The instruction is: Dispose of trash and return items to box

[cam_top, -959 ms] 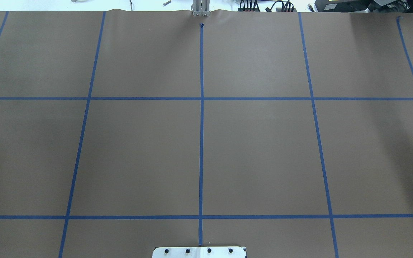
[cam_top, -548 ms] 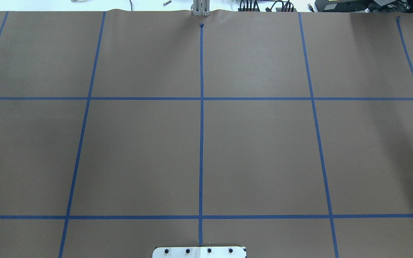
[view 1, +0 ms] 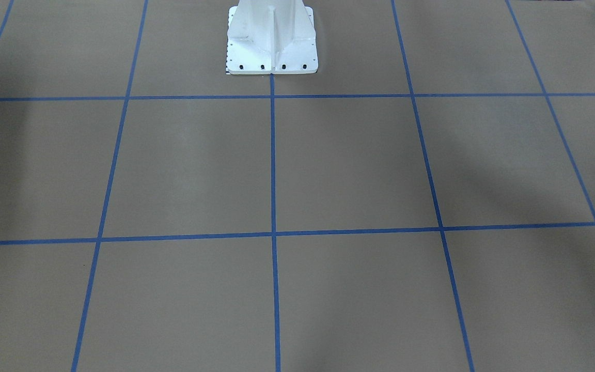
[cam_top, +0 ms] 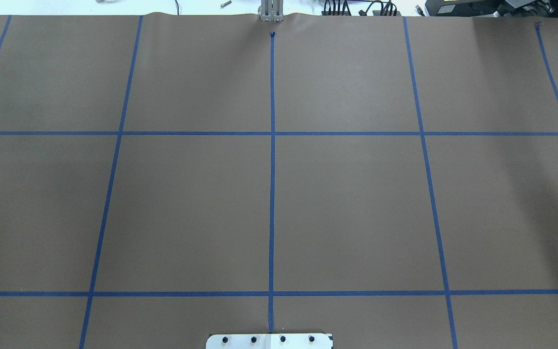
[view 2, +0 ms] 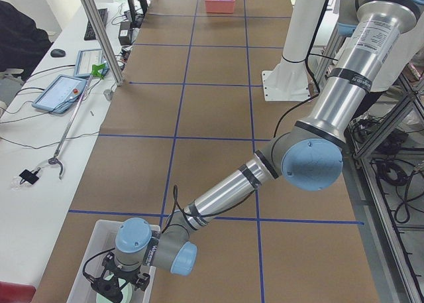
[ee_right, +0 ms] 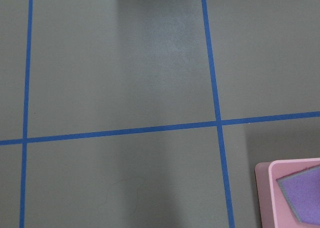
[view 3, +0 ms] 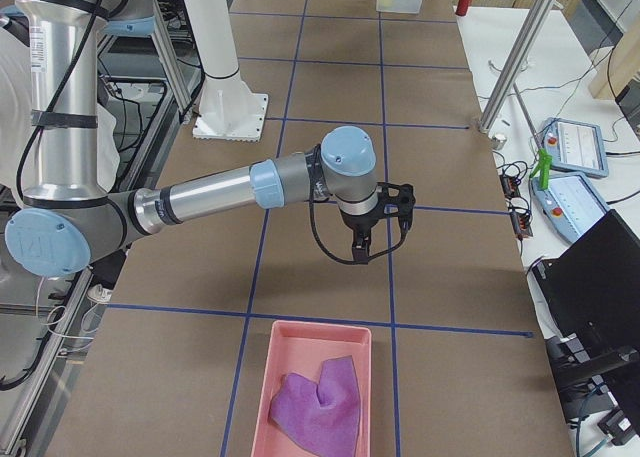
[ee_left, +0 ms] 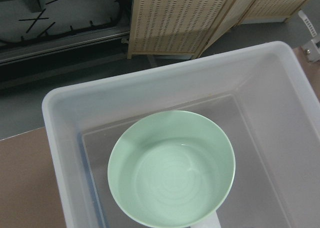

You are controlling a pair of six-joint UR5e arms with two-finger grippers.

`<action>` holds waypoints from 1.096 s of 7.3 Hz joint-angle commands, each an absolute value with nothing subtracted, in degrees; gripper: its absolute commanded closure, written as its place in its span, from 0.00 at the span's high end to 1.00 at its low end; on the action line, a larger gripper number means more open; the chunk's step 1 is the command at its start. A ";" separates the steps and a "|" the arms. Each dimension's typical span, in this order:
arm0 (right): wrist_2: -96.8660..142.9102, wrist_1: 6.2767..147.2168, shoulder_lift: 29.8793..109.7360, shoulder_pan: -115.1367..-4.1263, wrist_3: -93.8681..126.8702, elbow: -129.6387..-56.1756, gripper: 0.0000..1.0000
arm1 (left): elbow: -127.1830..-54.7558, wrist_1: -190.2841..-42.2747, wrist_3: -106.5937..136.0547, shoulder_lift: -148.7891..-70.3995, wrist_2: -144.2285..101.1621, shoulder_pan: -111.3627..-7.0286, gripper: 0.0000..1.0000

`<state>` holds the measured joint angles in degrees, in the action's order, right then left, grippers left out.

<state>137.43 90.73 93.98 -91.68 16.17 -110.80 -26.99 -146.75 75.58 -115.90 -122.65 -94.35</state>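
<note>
A pale green bowl (ee_left: 172,168) sits inside a clear plastic box (ee_left: 65,138). In the exterior left view my left gripper (view 2: 118,286) hangs right over that box (view 2: 89,253) at the table's near end; it is open. A pink tray (view 3: 262,377) holds a purple cloth (view 3: 320,407) at the other end. My right gripper (view 3: 362,252) hovers over bare brown paper a little short of the tray; I cannot tell its state. The right wrist view shows the tray's corner (ee_right: 265,188) and the cloth (ee_right: 305,198).
The table is covered in brown paper with a blue tape grid (cam_top: 272,133). The white robot pedestal (view 1: 271,36) stands at the table's robot side. A metal post (cam_top: 270,12) stands at the far edge. Tablets and cables (view 2: 63,91) lie beyond the operators' edge.
</note>
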 commanded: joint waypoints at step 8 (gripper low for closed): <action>138.52 94.13 95.10 -91.67 16.17 -110.39 1.00 | -92.13 -101.33 39.80 -101.01 -121.47 -94.67 0.99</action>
<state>138.51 93.63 94.84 -91.64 16.17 -110.56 -81.85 -110.91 48.06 -104.59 -123.53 -96.00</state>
